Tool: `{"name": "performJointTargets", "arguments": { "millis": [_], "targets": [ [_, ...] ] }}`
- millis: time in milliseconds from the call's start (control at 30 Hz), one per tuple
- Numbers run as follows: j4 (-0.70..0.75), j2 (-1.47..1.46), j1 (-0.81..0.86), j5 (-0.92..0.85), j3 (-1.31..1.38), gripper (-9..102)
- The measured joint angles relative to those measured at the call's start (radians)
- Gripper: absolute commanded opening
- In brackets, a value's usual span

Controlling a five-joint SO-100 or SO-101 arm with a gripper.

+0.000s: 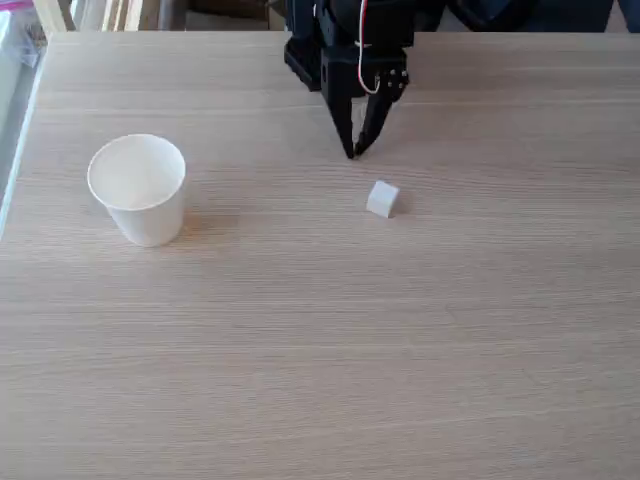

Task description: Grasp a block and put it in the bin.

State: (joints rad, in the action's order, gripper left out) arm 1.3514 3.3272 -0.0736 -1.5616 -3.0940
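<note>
1. The cup (137, 188) stands upright on the table (320, 350), well left of the block, bearing no readable writing.
2. The gripper (356, 150) points down just behind the block, fingertips nearly together, holding nothing.
3. The block (382, 198) lies on the table, unmarked.

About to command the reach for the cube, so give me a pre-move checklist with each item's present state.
1. White cube free on the wooden table, nothing on it: ok.
2. Tool empty: ok.
3. Tool open wide enough for the cube: not ok, tips nearly together.
4. Tool over the cube: not ok, it sits behind it in the fixed view.
5. Paper cup upright, mouth open: ok.
6. Cup empty inside: cannot tell.
</note>
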Motion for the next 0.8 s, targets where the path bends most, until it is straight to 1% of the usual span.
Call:
{"name": "performJointTargets", "arguments": {
  "millis": [200, 333, 533, 667, 800],
  "targets": [
    [-0.018, -0.002, -0.020, 0.038, 0.000, 0],
    [-0.055, -0.063, -0.058, 0.106, 0.025, 0],
    [-0.114, -0.221, -0.140, 0.253, 0.140, 1],
    [-0.146, -0.307, -0.155, 0.354, 0.216, 4],
    [-0.166, -0.403, -0.175, 0.454, 0.290, 16]
  ]
}}
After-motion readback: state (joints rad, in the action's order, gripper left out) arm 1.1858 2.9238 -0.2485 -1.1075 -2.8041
